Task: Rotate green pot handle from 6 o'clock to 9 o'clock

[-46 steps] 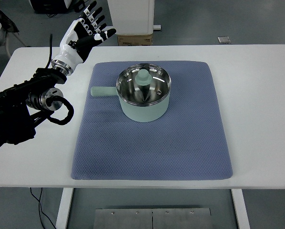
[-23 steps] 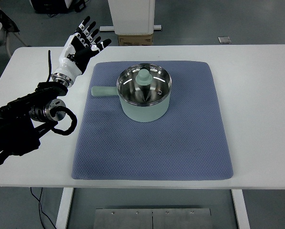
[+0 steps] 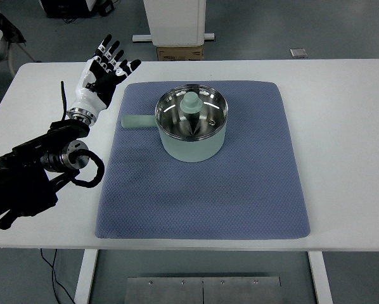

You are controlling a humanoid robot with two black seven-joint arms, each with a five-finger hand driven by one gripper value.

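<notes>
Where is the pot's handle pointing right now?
In the top view, the handle sticks out to the picture's left from the green pot, lying over the blue mat, toward the open left hand.

I see my left arm (image 3: pixel 34 168) entering from the left edge of the picture, its dark forearm angled up over the left side of the table. A black cable loops out beside the silver wrist joint. The white-and-black left hand (image 3: pixel 101 73) is raised above the table's far-left corner, palm facing outward, with its fingers (image 3: pixel 116 54) spread and straight, holding nothing. My right arm does not show in the top view.
</notes>
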